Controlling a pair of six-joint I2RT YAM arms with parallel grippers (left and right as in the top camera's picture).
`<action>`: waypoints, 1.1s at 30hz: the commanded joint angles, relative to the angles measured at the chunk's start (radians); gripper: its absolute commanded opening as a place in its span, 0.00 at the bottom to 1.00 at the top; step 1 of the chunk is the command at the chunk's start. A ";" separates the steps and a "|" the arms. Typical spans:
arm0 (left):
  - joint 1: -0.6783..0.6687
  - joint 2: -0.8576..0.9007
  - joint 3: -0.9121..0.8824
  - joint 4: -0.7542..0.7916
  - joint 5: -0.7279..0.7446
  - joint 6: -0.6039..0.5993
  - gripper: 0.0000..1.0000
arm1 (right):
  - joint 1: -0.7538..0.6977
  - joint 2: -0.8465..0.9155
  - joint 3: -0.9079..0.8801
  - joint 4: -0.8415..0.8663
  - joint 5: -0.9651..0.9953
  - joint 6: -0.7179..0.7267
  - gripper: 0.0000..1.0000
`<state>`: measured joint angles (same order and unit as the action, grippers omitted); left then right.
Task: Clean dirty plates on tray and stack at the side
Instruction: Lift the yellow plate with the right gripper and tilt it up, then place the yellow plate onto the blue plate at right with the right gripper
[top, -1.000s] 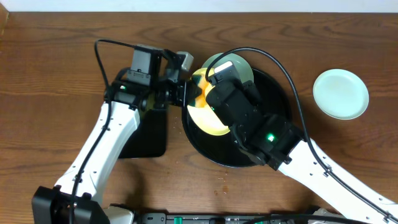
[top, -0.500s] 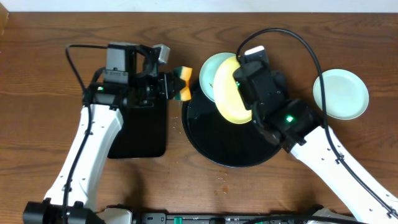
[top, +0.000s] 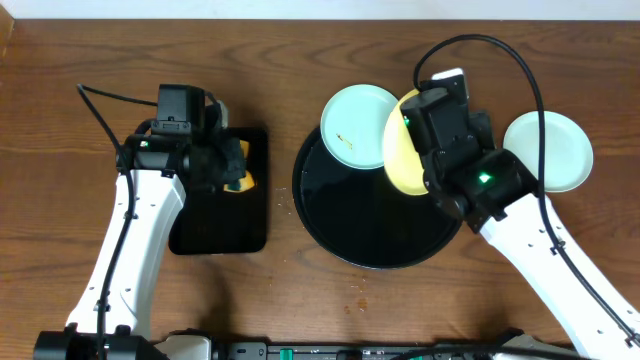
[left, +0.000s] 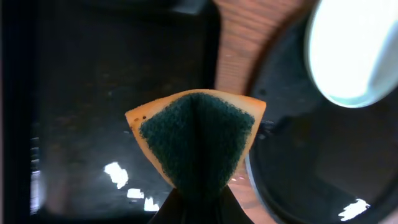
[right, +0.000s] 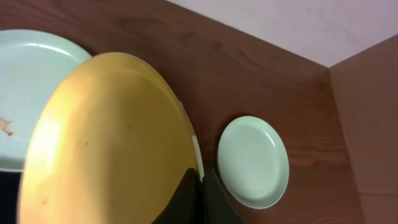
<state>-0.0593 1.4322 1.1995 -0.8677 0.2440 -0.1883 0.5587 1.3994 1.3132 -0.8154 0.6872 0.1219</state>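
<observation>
My right gripper (right: 200, 180) is shut on the rim of the pale yellow plate (right: 106, 143), holding it tilted above the right rim of the round black tray (top: 330, 215); it shows in the overhead view (top: 402, 150). A mint plate with brown specks (top: 355, 127) lies at the tray's far edge. A second mint plate (top: 550, 150) lies on the table to the right. My left gripper (left: 199, 205) is shut on an orange and green sponge (left: 196, 140) over the rectangular black tray (top: 215, 215).
The rectangular black tray sits left of the round tray with bare wood between them. Small crumbs (top: 355, 290) lie on the table in front of the round tray. A cable (top: 500, 60) loops over the right arm.
My right gripper carried the yellow plate rightward off the tray's middle toward the lone mint plate. My left gripper moved the sponge left and down, from the round tray's edge to over the rectangular tray.
</observation>
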 joint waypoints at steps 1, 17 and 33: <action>0.004 -0.007 -0.005 -0.003 -0.085 -0.007 0.08 | 0.059 -0.008 0.014 -0.031 0.012 0.035 0.01; 0.004 -0.007 -0.005 -0.023 -0.084 -0.006 0.08 | -0.130 -0.006 0.014 -0.036 -0.050 0.091 0.01; 0.004 -0.007 -0.005 -0.038 -0.084 -0.004 0.08 | -1.034 0.135 0.014 0.122 -0.705 0.121 0.01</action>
<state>-0.0597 1.4322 1.1992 -0.9043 0.1730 -0.1875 -0.4248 1.4769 1.3140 -0.7017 0.1215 0.2169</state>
